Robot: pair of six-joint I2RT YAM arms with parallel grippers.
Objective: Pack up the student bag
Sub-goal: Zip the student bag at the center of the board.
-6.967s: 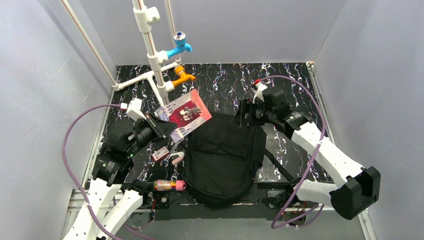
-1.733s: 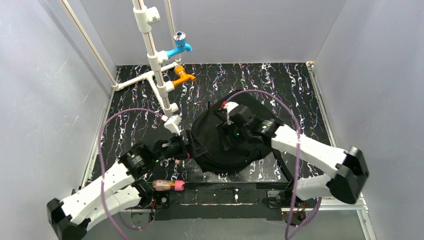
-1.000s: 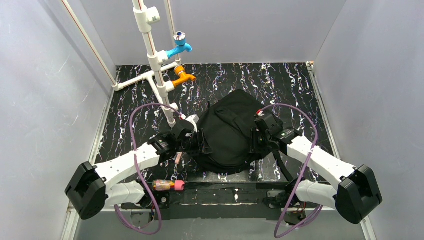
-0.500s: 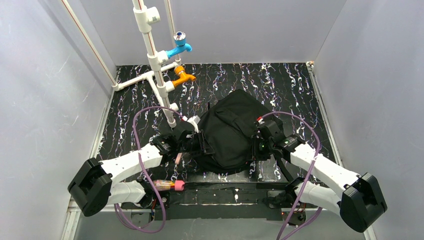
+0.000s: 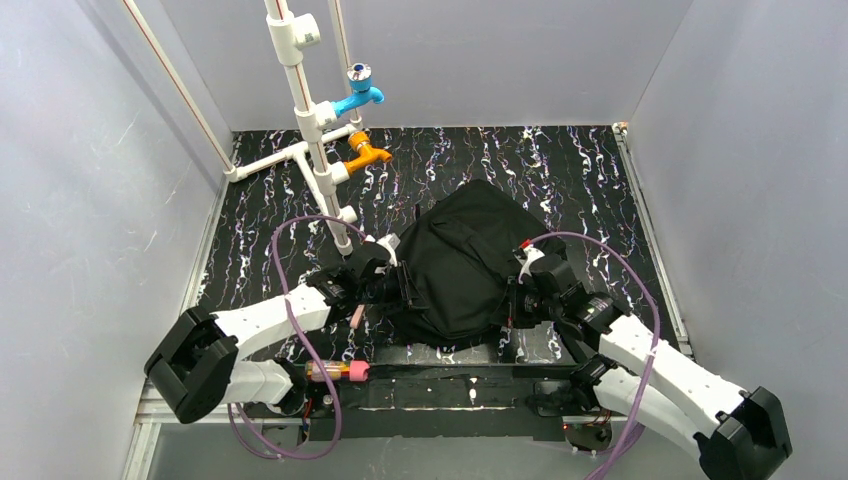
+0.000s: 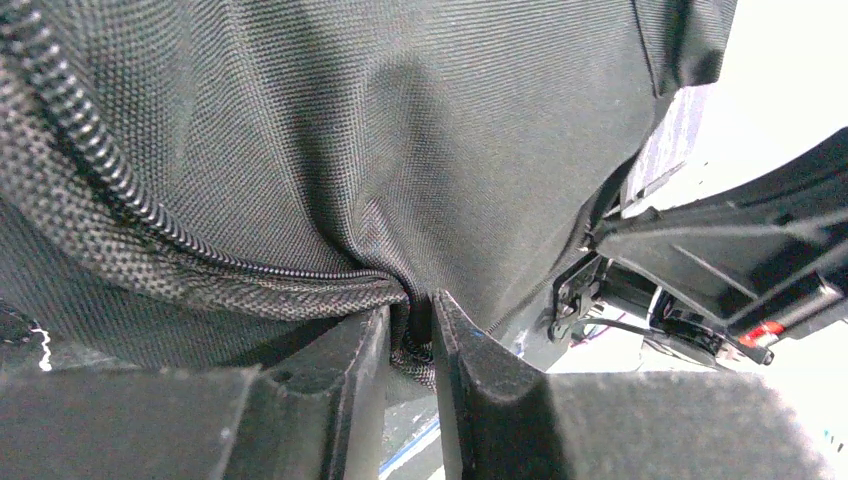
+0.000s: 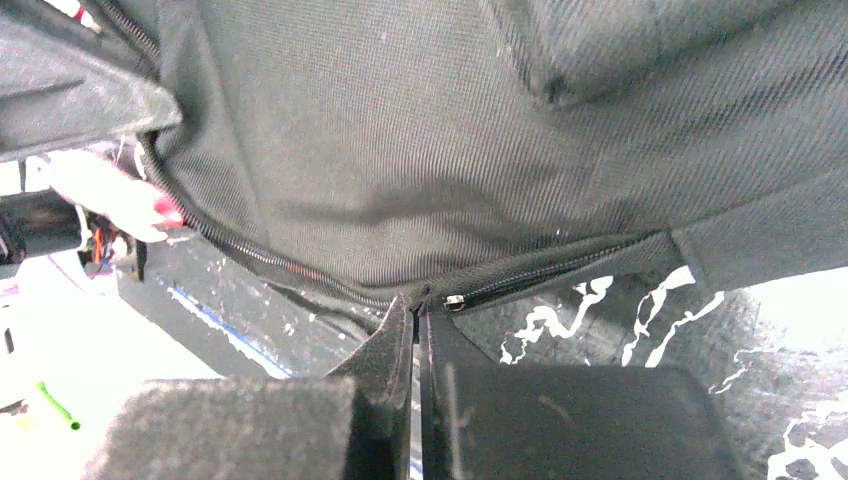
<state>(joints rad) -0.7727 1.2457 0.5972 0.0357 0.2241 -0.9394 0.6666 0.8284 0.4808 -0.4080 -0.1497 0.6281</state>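
Observation:
The student bag point(image 5: 460, 262), a big black fabric backpack, lies in the middle of the table. My left gripper point(image 5: 403, 288) is at its left edge, and in the left wrist view it point(image 6: 412, 312) is shut on a fold of the bag's fabric and zipper tape point(image 6: 180, 245). At the bag's right edge, my right gripper point(image 5: 513, 300) is shut. In the right wrist view its tips point(image 7: 417, 305) touch the zipper seam just left of the metal zipper pull point(image 7: 455, 300). Whether any fabric is pinched there I cannot tell.
A white pipe stand point(image 5: 300, 110) with a blue tap point(image 5: 360, 92) and an orange tap point(image 5: 363, 155) rises at the back left. A pink-capped tube point(image 5: 335, 372) lies at the near edge. A small pink item point(image 5: 355, 316) sits under the left arm. Grey walls enclose the table.
The right jaws have shut at the zipper seam and that arm has drawn back toward its base. The left jaws closed on the bag's edge. The bag has barely moved.

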